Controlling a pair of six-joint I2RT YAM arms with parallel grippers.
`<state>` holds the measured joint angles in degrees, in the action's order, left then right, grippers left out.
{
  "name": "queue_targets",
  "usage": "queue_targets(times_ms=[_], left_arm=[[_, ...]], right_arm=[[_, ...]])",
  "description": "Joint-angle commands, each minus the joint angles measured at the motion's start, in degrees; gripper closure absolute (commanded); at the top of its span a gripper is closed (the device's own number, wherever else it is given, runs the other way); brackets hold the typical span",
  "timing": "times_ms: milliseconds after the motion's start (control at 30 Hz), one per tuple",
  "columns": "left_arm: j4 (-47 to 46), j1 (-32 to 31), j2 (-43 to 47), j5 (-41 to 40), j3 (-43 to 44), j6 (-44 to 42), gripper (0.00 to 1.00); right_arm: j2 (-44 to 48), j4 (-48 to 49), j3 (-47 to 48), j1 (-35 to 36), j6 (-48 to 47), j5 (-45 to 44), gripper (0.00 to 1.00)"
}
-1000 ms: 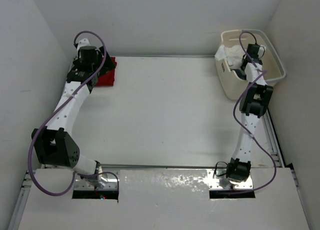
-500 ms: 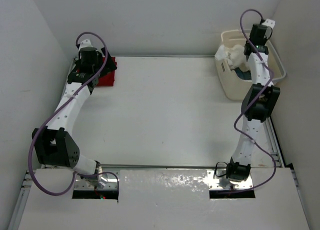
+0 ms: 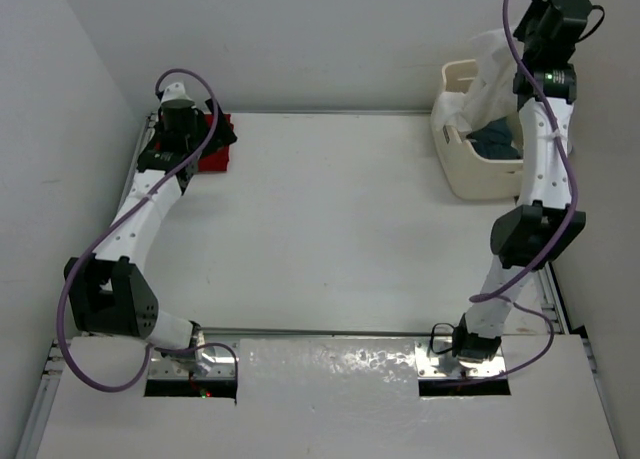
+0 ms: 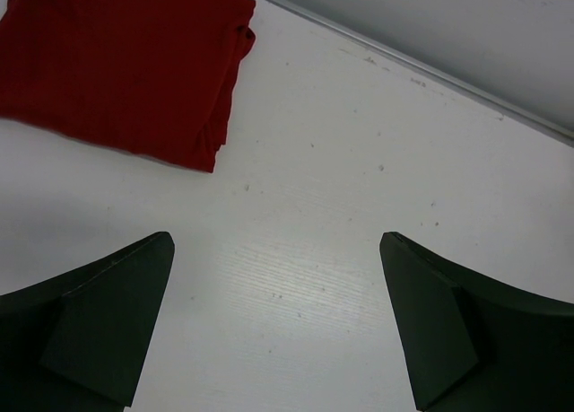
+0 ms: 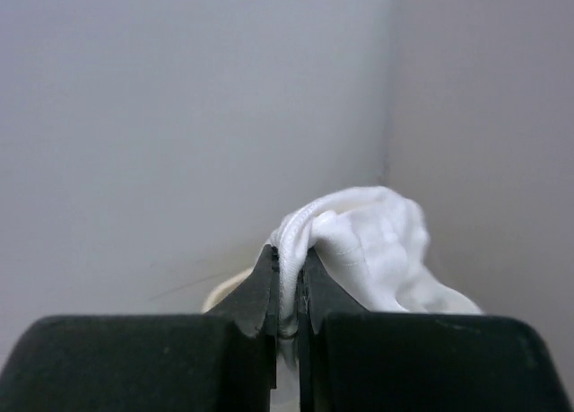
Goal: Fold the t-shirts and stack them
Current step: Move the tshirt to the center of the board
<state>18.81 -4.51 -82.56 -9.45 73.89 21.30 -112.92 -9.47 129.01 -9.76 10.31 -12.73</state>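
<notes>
Right wrist view: fetching step, right tool (image 5: 289, 291) clamps white shirt (image 5: 372, 241) above the two-o'clock basket (image 3: 470, 184); left tool (image 4: 276, 250) gapes empty. Next, probably lay it flat.

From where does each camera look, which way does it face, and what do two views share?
Top external: above and behind the bases, looking down on the table; left arm and right arm show whole.
Left wrist: on the left arm, facing down at the table; the open left pincer frames the view.
Right wrist: held high, facing the wall corner; right pincer shut on the white t-shirt.
Shared: top external and left wrist both show the folded red t-shirt.
</notes>
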Motion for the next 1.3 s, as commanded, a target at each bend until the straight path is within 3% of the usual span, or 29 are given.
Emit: queue_targets(times_ms=[0, 267, 367, 433, 533, 667, 767, 900, 933, 967, 1033, 1067, 1167, 1200, 1267], left_arm=[[-5.01, -0.14, 3.37, 1.28, -1.63, -0.12, 0.00], [-8.34, -0.15, 6.27, 3.47, -6.03, 0.85, 0.00], [-8.70, -0.14, 8.03, 4.18, -7.44, 0.85, 0.00], [-8.88, -0.14, 9.43, 3.92, -8.05, 0.76, 0.00], [-8.53, -0.14, 10.84, 3.30, -9.20, 1.20, 0.00], [-7.21, -0.14, 12.60, 2.86, -10.95, 2.69, 0.00], [-5.72, -0.14, 14.71, 1.28, -12.10, 3.83, 0.00], [-3.52, -0.14, 18.75, -1.53, -14.12, 6.56, 0.00], [-1.86, -0.14, 19.37, -2.23, -14.73, 7.00, 0.00], [0.24, -0.14, 20.24, -2.76, -15.43, 8.05, 0.00], [2.89, -0.14, 21.04, -3.90, -16.14, 9.37, 0.00], [5.42, -0.14, 21.74, -4.43, -17.19, 10.51, 0.00], [10.35, -0.14, 23.23, -2.68, -19.82, 12.53, 0.00], [11.59, -0.14, 23.67, -1.81, -20.62, 12.89, 0.00], [16.32, -0.14, 25.08, 0.04, -22.81, 15.16, 0.00]], right_arm=[[6.39, 7.35, 0.62, 0.35, 4.61, 14.29, 1.00], [10.18, 18.16, 2.30, 6.32, 17.19, 45.38, 1.00], [12.02, 26.77, -1.30, 9.30, 27.11, 49.98, 1.00], [11.06, 24.87, 2.02, 14.04, 27.92, 53.94, 1.00], [11.06, 30.11, 0.46, 17.39, 33.97, 59.74, 1.00], [12.81, 37.23, -5.95, 17.67, 41.36, 62.12, 1.00], [16.76, 39.34, -16.91, 17.49, 41.72, 62.48, 1.00], [22.82, 43.75, -45.46, 16.36, 41.20, 59.76, 1.00], [25.19, 45.32, -56.56, 14.61, 41.20, 57.58, 1.00], [25.73, 46.47, -61.72, 12.24, 40.59, 56.77, 0.84], [26.09, 45.87, -74.79, 10.03, 40.58, 56.33, 0.81], [25.74, 45.25, -77.91, 6.98, 39.71, 56.76, 0.60], [27.48, 25.28, -81.73, 7.03, 24.38, 51.27, 0.04], [28.80, 12.85, -80.68, 8.17, 13.80, 47.49, 0.01], [33.89, 4.59, -80.06, 13.24, 6.60, 31.33, 0.01]])
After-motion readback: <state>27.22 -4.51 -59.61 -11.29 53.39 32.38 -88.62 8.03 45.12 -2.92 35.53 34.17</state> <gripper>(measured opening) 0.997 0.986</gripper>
